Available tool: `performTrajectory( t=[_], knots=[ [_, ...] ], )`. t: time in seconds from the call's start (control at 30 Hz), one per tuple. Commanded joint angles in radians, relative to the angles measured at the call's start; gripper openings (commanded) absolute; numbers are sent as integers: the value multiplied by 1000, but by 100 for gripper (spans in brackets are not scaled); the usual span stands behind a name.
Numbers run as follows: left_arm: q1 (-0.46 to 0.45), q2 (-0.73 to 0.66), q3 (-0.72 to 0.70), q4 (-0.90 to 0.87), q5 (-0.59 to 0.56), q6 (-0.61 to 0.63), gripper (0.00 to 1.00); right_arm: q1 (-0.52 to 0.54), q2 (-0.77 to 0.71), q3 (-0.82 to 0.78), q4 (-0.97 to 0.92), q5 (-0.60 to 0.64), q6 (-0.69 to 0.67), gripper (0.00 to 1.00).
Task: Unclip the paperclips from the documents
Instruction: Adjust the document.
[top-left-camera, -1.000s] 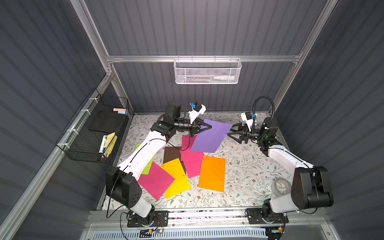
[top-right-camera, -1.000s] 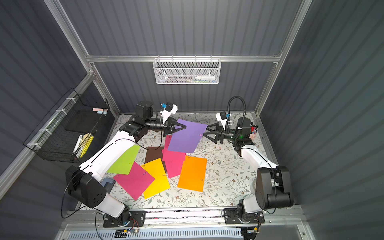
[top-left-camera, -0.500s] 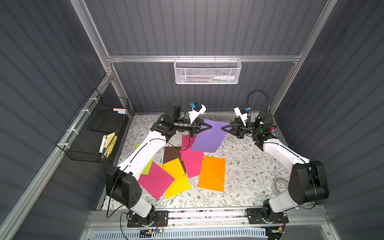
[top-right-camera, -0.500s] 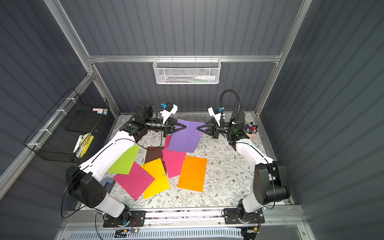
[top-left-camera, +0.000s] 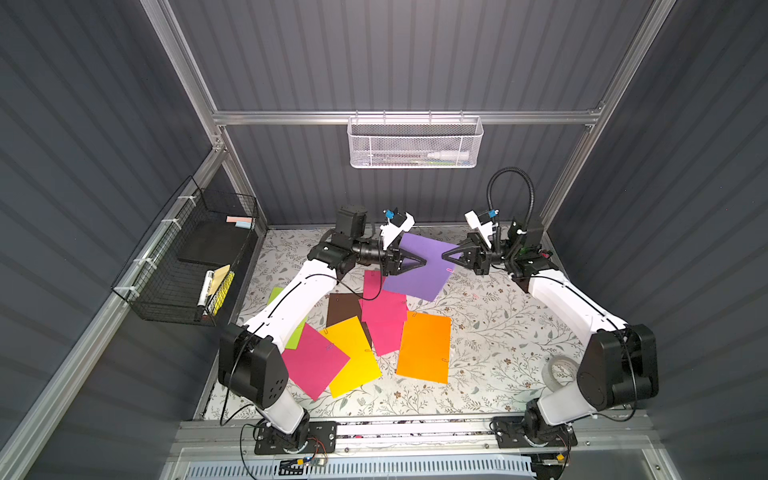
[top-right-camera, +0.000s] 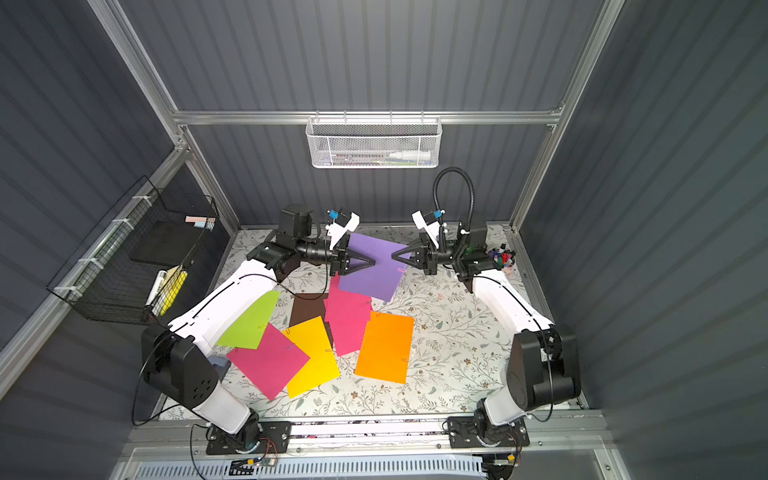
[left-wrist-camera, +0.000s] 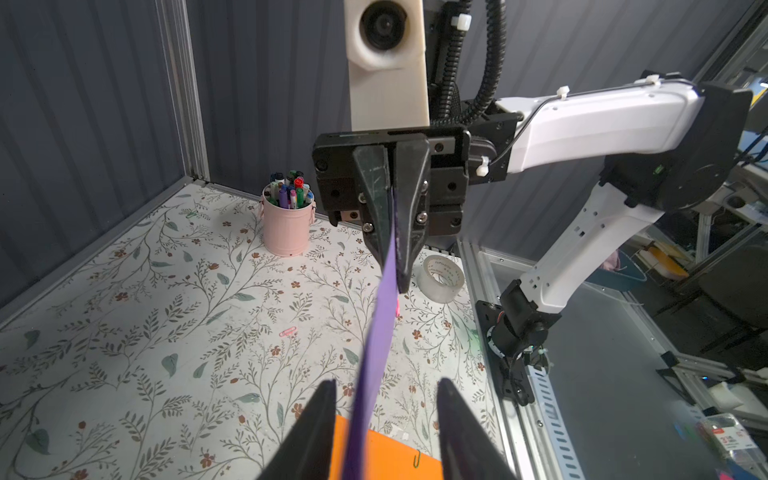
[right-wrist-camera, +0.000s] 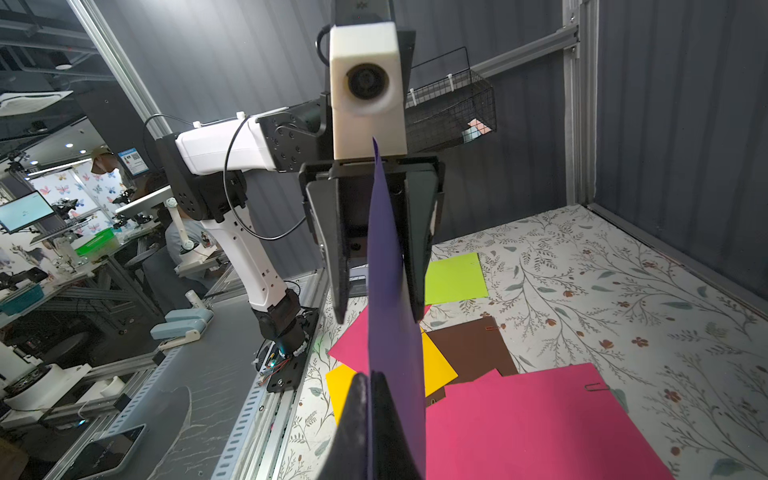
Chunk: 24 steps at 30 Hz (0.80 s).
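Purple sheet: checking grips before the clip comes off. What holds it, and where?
The right gripper is shut on the purple sheet's edge, beside the pink paperclip. The left gripper is open, fingers either side of the sheet, not gripping.

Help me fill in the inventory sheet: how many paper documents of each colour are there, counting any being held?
purple document: 1
magenta pink documents: 3
yellow document: 1
orange document: 1
brown document: 1
lime green document: 1
Total: 8
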Motion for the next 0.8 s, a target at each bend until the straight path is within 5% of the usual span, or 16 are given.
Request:
performTrajectory(
  t=[0.0,0.07,0.13,0.23,0.3,0.77],
  knots=[
    [-1,6,-8,36,34,-22,22,8,-8,21,-45,-22,-33,0],
    [1,5,-9,37,40,-23,9,8,-7,22,-47,-22,-33,1],
    [1,1,-12,46,38,-29,0,8,-10,23,-56,-14,-32,28],
    [2,-16,-19,81,20,-52,0,0,-24,22,-152,3,-108,52],
    [4,-31,-29,122,16,-90,0,-12,-33,13,-188,9,-134,57],
    [21,-43,-28,155,19,-121,0,-59,-11,-55,-160,-30,-105,41]
  ],
)
